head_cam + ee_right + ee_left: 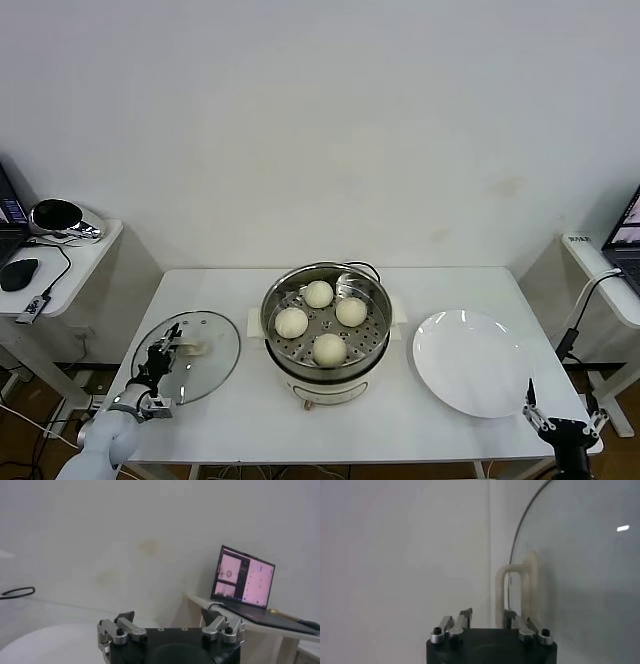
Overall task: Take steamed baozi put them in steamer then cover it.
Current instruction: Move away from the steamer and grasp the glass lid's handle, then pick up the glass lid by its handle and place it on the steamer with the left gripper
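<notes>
Four baozi (pixel 319 294) in steamer (pixel 326 330); R end effector (pixel 560 428) in plain view.

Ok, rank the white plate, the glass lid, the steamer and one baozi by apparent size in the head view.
1. Steamer and white plate: about alike, not ranked.
2. Glass lid: slightly smaller, with the left claw over it.
3. Baozi: far the smallest.

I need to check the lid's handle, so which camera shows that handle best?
The left wrist view: the cover's handle stands close up just beyond the left gripper. The head view shows it small, partly behind that gripper, on the cover. The right wrist view misses it.
</notes>
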Robot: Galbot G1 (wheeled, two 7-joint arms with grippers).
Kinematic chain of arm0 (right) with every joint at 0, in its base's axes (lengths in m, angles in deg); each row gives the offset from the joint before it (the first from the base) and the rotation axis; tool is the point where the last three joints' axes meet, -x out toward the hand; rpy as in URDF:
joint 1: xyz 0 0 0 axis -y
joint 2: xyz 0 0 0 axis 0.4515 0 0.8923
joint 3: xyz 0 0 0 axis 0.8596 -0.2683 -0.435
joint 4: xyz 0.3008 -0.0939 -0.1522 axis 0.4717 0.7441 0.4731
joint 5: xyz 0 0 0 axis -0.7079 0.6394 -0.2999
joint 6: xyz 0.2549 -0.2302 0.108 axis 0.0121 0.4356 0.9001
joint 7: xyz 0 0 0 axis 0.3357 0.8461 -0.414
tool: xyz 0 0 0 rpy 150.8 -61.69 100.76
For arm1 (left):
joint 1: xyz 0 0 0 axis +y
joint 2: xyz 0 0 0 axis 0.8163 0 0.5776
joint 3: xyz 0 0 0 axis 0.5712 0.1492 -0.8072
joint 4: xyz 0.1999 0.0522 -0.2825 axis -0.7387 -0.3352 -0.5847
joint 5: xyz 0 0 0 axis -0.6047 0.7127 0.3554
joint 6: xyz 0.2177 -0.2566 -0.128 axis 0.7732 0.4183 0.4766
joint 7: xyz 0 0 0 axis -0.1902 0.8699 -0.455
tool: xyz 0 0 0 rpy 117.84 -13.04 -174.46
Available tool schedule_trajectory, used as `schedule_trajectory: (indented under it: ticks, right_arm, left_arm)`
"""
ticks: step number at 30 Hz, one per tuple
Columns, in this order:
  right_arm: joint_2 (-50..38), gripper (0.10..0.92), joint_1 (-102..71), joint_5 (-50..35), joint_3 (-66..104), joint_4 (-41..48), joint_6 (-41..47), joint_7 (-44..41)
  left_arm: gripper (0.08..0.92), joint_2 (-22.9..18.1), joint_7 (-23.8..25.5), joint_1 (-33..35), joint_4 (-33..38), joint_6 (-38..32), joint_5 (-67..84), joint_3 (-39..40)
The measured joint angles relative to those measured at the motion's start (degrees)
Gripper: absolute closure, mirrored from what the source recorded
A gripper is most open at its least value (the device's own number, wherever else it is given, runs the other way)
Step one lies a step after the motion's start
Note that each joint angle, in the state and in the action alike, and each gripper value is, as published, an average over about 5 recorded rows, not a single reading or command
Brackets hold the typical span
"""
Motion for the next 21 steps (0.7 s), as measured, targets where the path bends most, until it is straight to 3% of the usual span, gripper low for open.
schedule_trajectory:
  ticks: [5,12,21]
  right_arm:
    - [0.0,0.203,-0.2,0.1,0.0,-0.1,-0.1,0.0]
    - [-0.1,0.203,-0.4,0.6,-0.3,-0.5,-0.2,-0.1]
    - [-0.3,0.203,-0.3,1.3,-1.6,-0.4,-0.7,-0.2]
  left_arm:
    - [0.848,-0.1,-1.1,0.5,0.0,-0.5,0.8,-0.3]
    - [0.855,0.3,-1.8,3.0,3.7,0.3,2.4,-2.2]
    - [0.855,2.2,0.9,11.4,17.6,6.8,7.1,-7.6]
